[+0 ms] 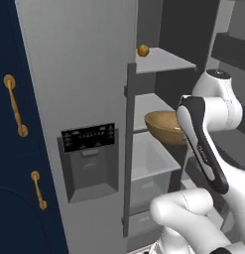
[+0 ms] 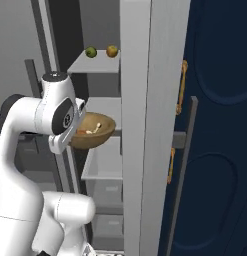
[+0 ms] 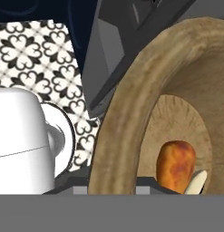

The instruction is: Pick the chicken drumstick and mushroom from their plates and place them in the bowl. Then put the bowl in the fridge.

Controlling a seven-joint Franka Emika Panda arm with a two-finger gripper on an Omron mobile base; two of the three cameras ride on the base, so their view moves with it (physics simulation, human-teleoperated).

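Note:
The wooden bowl (image 1: 163,127) (image 2: 93,133) hangs in the air at the open fridge (image 1: 89,89), level with its middle shelf (image 2: 106,106). My gripper (image 2: 75,136) is shut on the bowl's near rim (image 3: 118,131); its fingers are hidden by my wrist and the rim. Inside the bowl lies the golden-brown chicken drumstick (image 3: 176,165). A pale tapered piece (image 3: 197,181) touches it; I cannot tell whether that is its bone end or the mushroom. The plates are out of view.
On the fridge's top shelf sit an orange fruit (image 2: 112,51) (image 1: 143,50) and a green one (image 2: 91,52). A clear drawer (image 1: 154,161) lies under the bowl. The dispenser door (image 1: 89,149) stands left, navy cabinets (image 2: 215,125) right.

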